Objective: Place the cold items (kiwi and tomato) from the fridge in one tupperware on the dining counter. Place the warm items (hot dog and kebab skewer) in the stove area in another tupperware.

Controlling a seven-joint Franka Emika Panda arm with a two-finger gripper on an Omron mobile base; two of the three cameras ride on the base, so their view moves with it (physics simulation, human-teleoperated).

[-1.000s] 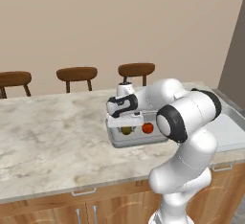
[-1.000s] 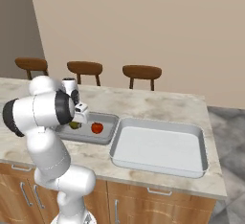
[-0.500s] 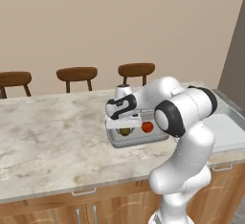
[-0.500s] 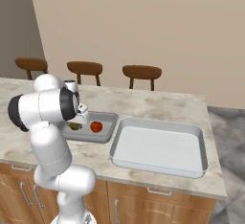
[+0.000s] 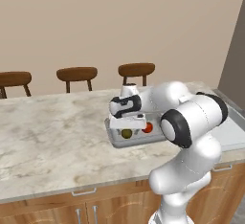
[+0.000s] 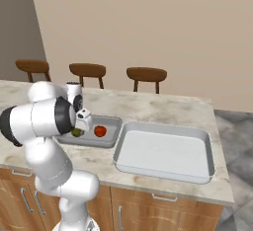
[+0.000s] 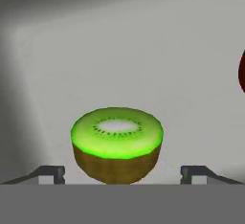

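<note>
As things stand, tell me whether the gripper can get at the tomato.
Probably yes: the gripper hangs open over the kiwi, and the tomato lies uncovered beside it in the same tupperware.

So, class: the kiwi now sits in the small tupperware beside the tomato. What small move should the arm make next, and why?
Probably lift the gripper straight up and clear. Its fingertips stand apart on either side of the kiwi, which rests on the floor of the small tupperware near the tomato. With both cold items placed, rising first avoids knocking the kiwi.
</note>
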